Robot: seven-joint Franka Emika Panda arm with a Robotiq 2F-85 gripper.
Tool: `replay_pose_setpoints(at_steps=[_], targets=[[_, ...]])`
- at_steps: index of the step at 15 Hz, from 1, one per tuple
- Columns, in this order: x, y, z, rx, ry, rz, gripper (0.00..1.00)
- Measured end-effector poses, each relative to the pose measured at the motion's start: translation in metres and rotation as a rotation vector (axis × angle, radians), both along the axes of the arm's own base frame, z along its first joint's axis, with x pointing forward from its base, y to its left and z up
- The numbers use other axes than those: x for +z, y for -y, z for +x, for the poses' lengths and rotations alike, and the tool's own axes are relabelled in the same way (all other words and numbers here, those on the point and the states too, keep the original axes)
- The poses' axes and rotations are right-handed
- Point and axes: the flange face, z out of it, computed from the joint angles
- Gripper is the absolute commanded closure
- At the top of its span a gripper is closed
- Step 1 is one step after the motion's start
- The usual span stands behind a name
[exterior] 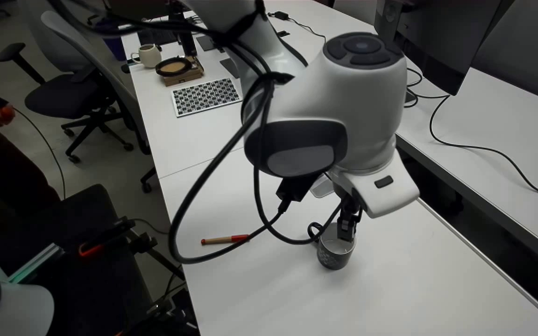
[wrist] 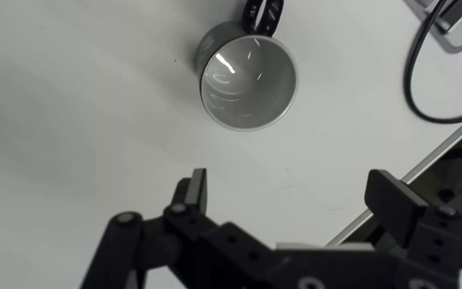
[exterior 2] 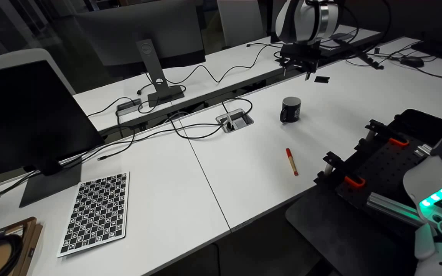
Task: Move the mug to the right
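Observation:
The dark grey mug stands upright on the white table, in both exterior views (exterior: 333, 256) (exterior 2: 291, 110). The wrist view looks into its light grey inside (wrist: 251, 84), with the handle at the top of that picture. My gripper (wrist: 288, 176) is open, with nothing between its fingers. It is raised above the table and offset from the mug, which lies ahead of the fingertips in the wrist view. In an exterior view the gripper (exterior 2: 296, 75) hangs higher and farther back than the mug. In an exterior view a finger (exterior: 346, 228) overlaps the mug's rim, hiding part of it.
A thin red and tan pen (exterior 2: 292, 161) lies on the table. A cable outlet (exterior 2: 235, 120) with a looping black cable is near the mug. A checkered board (exterior 2: 97, 212) lies farther along. My arm's base stands beside the table. A gap runs along the table's edge.

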Motion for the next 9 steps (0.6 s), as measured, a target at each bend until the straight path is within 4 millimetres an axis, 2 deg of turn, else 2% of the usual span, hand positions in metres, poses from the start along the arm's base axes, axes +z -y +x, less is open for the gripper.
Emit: replay_pose_setpoints(at_steps=[6,9], targets=[[0.028,-0.073,-0.012,0.33,-0.01,0.034,0.0],[0.034,-0.096,-0.017,0.492,-0.046,0.051,0.0]])
